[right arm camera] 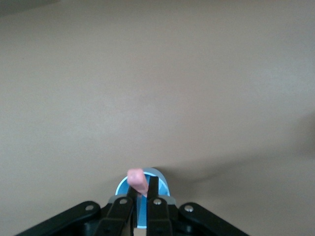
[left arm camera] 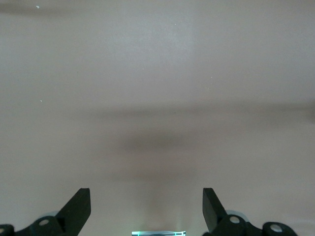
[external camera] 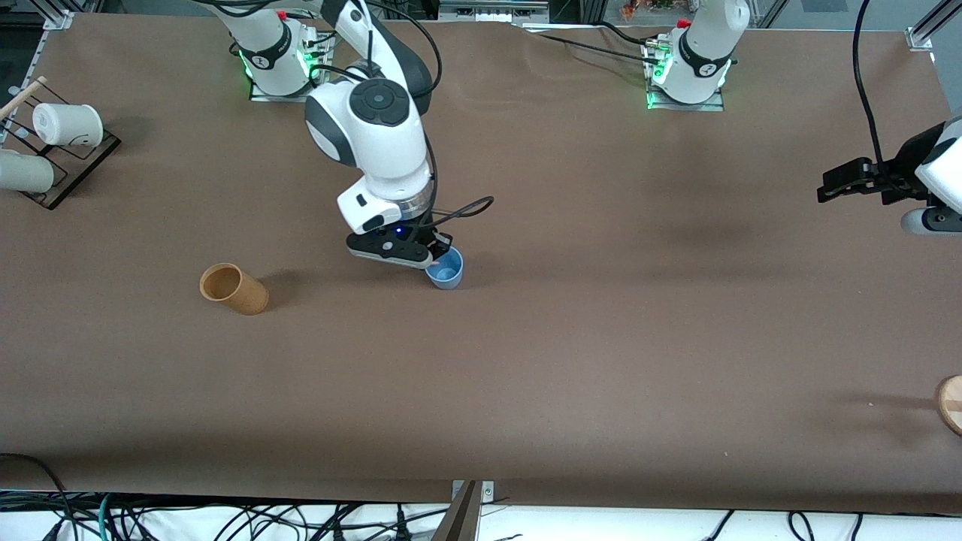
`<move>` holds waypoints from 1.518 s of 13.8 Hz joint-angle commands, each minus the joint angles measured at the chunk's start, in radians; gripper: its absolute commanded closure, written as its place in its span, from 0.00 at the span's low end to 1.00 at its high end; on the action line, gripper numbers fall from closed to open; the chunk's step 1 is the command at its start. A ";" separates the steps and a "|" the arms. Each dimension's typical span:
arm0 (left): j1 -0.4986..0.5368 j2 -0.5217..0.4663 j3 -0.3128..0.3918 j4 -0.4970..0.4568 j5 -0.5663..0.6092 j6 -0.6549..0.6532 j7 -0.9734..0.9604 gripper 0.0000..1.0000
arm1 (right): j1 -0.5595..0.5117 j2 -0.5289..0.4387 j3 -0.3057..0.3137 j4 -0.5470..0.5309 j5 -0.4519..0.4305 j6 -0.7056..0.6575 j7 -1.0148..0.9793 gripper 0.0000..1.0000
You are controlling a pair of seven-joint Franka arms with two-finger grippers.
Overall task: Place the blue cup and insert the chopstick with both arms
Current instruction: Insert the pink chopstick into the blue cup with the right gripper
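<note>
Pink chopstick [right arm camera: 137,181] pinched in right gripper [right arm camera: 142,196], tip over blue cup [external camera: 446,270] mouth. Lower vertically, release once inside. Left gripper [left arm camera: 146,209] waits, jaws apart, at table's 3 o'clock edge.

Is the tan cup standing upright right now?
Yes, the tan cup stands upright, its open mouth facing up.

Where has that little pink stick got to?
The pink stick is pinched in the right gripper, right over the mouth of the blue cup, which stands mid-table beside the tan cup standing upright.
</note>
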 commanded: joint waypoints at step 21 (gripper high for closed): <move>-0.003 0.013 -0.001 0.026 0.008 -0.009 0.020 0.00 | -0.205 -0.254 -0.326 0.123 0.415 -0.547 -1.007 0.00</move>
